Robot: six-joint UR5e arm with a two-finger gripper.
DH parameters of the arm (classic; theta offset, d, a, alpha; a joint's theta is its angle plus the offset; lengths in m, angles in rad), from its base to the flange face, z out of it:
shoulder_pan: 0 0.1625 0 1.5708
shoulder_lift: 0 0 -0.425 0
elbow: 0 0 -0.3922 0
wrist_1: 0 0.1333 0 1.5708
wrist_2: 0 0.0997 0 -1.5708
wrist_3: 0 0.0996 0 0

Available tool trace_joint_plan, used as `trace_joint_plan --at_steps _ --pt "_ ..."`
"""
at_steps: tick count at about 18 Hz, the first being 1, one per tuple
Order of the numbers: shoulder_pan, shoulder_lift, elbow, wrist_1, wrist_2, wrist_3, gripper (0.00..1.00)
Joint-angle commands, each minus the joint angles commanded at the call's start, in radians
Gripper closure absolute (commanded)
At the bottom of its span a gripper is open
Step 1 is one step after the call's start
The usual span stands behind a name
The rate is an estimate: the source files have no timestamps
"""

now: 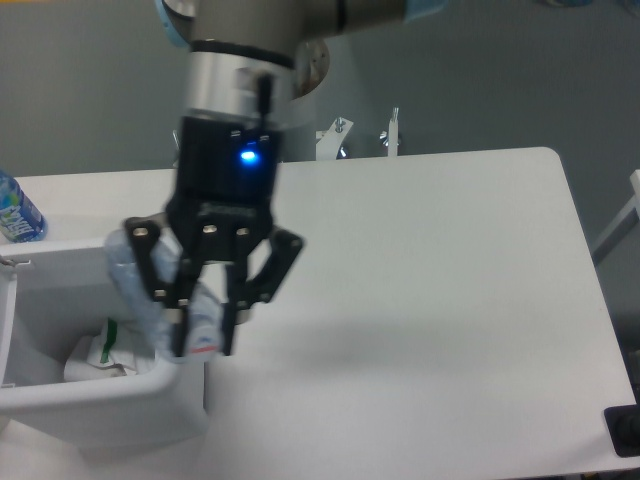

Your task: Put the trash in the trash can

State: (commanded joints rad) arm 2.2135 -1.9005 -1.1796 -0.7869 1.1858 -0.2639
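Observation:
My gripper (206, 338) is shut on the crushed clear plastic bottle (132, 278). It holds the bottle tilted over the right side of the trash can (100, 392), a white bin with a thick rim at the lower left. The bottle's lower end, with a red mark, sits between my fingertips (184, 325) just above the bin's rim. The small crumpled white wrapper (98, 355) with a green mark lies inside the bin, partly hidden by the bottle and rim.
An intact bottle with a blue label (16, 212) stands at the far left edge, behind the bin. The white table (430, 300) stretches to the right. A dark clamp (625, 430) sits at the table's lower right corner.

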Motion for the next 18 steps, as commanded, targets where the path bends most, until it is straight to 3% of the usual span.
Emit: trace_joint_plan --at_steps 3,4,5,6,7,12,18 --pt "-0.012 -0.02 0.002 0.037 0.002 0.003 0.63" --pt "-0.012 -0.031 0.002 0.057 0.002 0.005 0.57" --pt "-0.014 -0.035 0.002 0.069 0.002 0.008 0.39" --pt "-0.014 -0.04 0.0 0.074 0.002 0.032 0.08" --pt "-0.015 -0.04 -0.003 0.072 0.002 0.072 0.0" --pt "-0.022 -0.025 -0.061 0.072 0.005 0.094 0.0" --pt "0.127 -0.025 -0.08 0.064 0.061 0.173 0.0"
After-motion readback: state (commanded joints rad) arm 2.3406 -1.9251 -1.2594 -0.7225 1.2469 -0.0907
